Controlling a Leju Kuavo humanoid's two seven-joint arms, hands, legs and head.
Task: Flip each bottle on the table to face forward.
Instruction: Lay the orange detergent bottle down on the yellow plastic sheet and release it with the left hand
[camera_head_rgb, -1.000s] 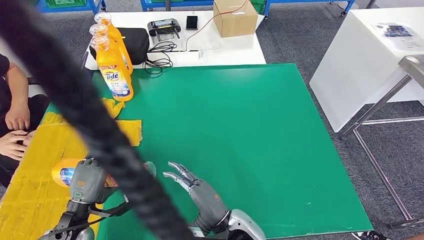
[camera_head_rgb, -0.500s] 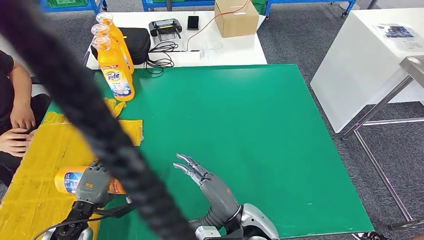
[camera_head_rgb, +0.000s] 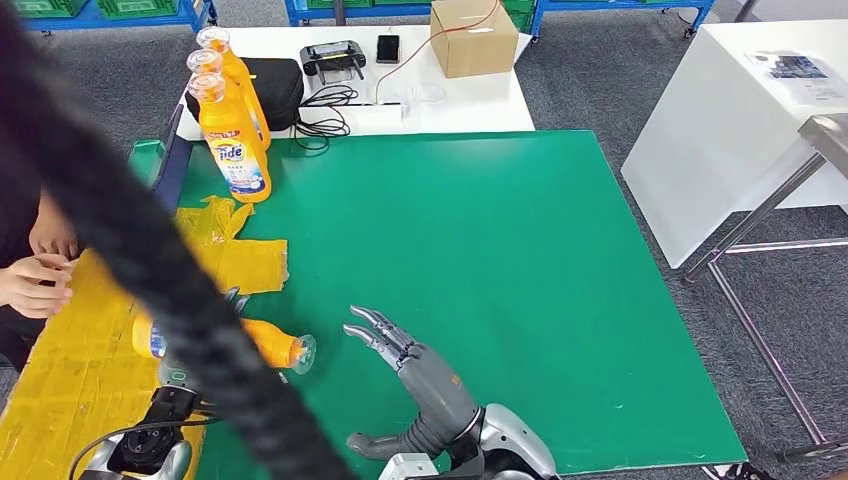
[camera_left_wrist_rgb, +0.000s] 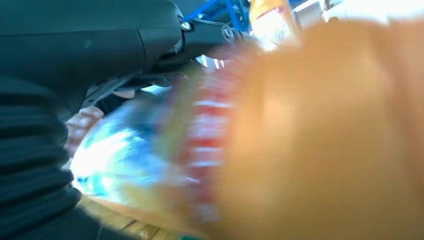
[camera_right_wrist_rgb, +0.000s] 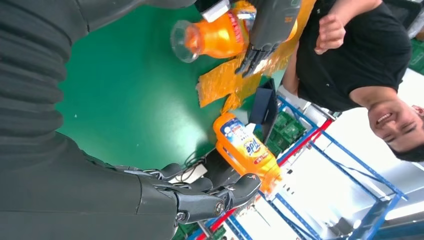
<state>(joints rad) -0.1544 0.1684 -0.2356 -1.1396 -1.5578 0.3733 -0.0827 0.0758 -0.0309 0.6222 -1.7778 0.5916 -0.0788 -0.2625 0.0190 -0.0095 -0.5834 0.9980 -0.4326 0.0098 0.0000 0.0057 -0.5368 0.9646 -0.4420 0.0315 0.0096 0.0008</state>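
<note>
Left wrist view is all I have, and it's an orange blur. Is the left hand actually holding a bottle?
Observer: Yes. In the right wrist view the left hand grips the lying bottle, dark fingers wrapped over its body.
Operator: Which way does its cap point?
Observer: In the head view the clear cap points toward the right hand.
Operator: Is the right hand on it?
Observer: No. It hovers apart from the cap, fingers spread, above the green mat.
Operator: Other bottles?
Observer: Upright bottles stand at the mat's far left corner.
</note>
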